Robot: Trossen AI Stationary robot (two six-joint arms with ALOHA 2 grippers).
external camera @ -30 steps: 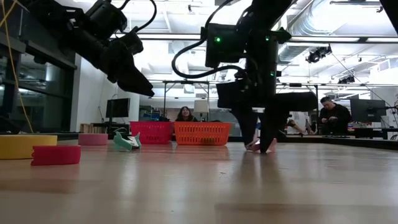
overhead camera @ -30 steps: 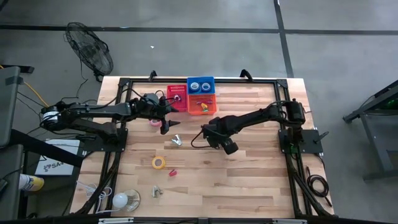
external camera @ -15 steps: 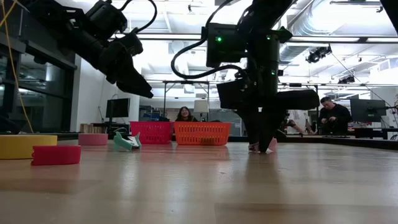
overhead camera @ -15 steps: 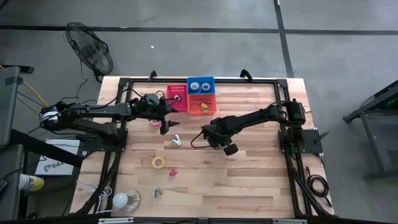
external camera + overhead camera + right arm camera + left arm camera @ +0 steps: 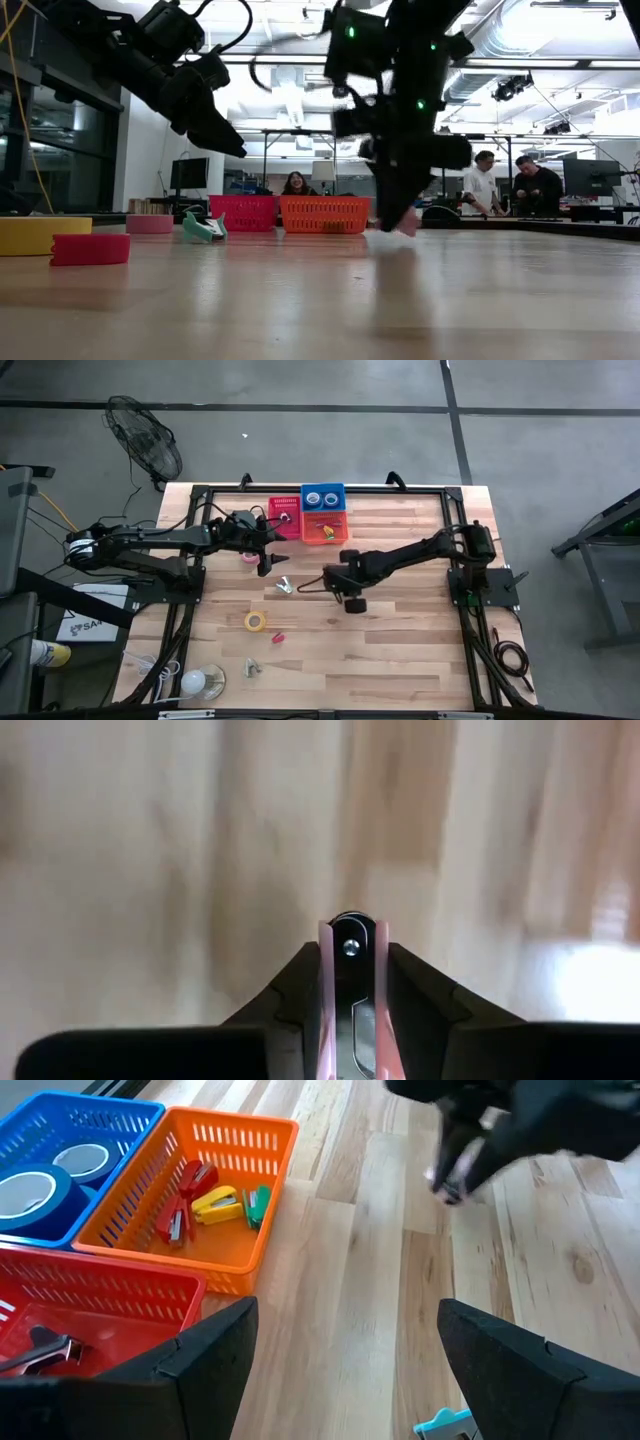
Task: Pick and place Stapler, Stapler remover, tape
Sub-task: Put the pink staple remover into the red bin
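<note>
A small pink staple remover with a metal rivet at its nose (image 5: 351, 945) sits pinched between the two dark fingers (image 5: 420, 990) of the right gripper (image 5: 343, 582), which holds it above the bare middle of the light wooden slatted table (image 5: 400, 650), in front of the baskets. In the low view the staple remover shows as a blurred pale-pink shape (image 5: 402, 222) at the gripper's tip, close over the tabletop.

At the back of the table stand three plastic mesh baskets in a cluster: an orange basket (image 5: 268, 1150) with red, yellow and green staplers inside, a blue basket (image 5: 135, 1120) holding blue tape rolls, and a red basket (image 5: 130, 1295) beside them.

The left gripper (image 5: 266, 560) hovers near the red basket with its fingers spread wide and holding nothing. Around it on the table lie a teal staple remover (image 5: 284, 586), a pink tape roll (image 5: 247, 558), a yellow tape roll (image 5: 256, 621) and a small red piece (image 5: 277, 638).
</note>
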